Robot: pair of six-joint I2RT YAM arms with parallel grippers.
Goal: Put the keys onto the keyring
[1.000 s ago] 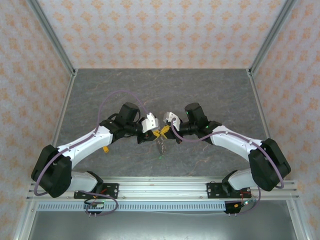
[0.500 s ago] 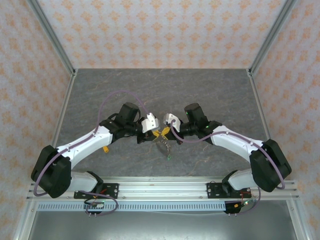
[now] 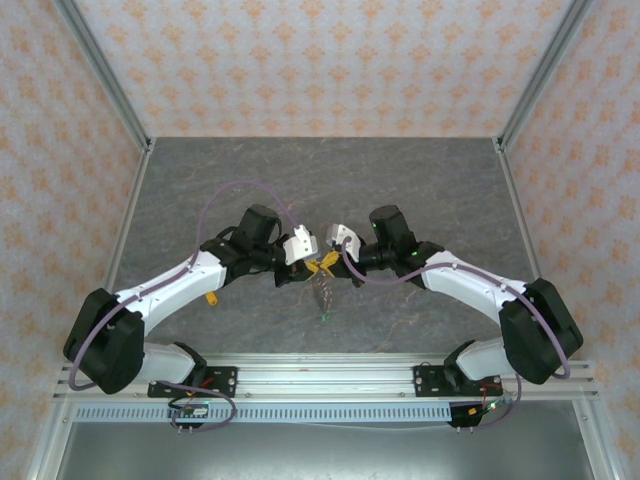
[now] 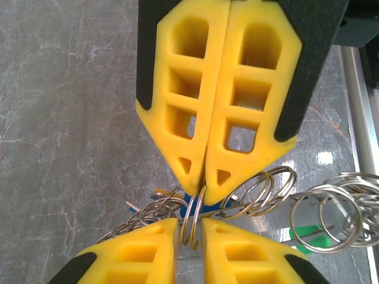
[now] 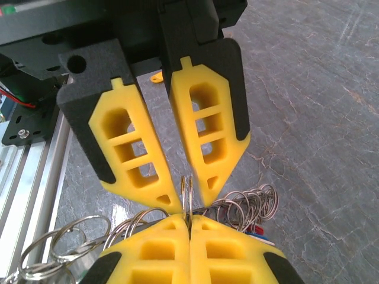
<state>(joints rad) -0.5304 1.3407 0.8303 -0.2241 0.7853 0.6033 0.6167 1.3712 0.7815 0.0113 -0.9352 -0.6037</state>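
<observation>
Over the table's middle my two grippers meet tip to tip, the left gripper (image 3: 311, 266) (image 4: 189, 229) and the right gripper (image 3: 331, 262) (image 5: 188, 218). Both are at the same silvery split ring of the keyring (image 4: 190, 216) (image 5: 187, 188); the right jaws are pressed tight on it, while the left jaws sit narrowly around its two coils. A chain of more wire rings (image 4: 266, 189) (image 5: 249, 204) hangs below. On it are a blue key (image 4: 192, 208), a green key (image 3: 326, 318) (image 4: 311, 239) and red and blue key heads (image 5: 260, 232). A yellow-orange key (image 3: 211, 298) (image 5: 157, 77) lies loose on the table.
The grey marbled table (image 3: 320, 180) is walled by patterned panels and metal posts (image 3: 105, 70). An aluminium rail (image 3: 320, 372) (image 4: 361, 118) (image 5: 29, 177) with the arm bases runs along the near edge.
The hanging chain with the green key swung right and has swung back toward the left. Both arms and their jaws look unchanged.
</observation>
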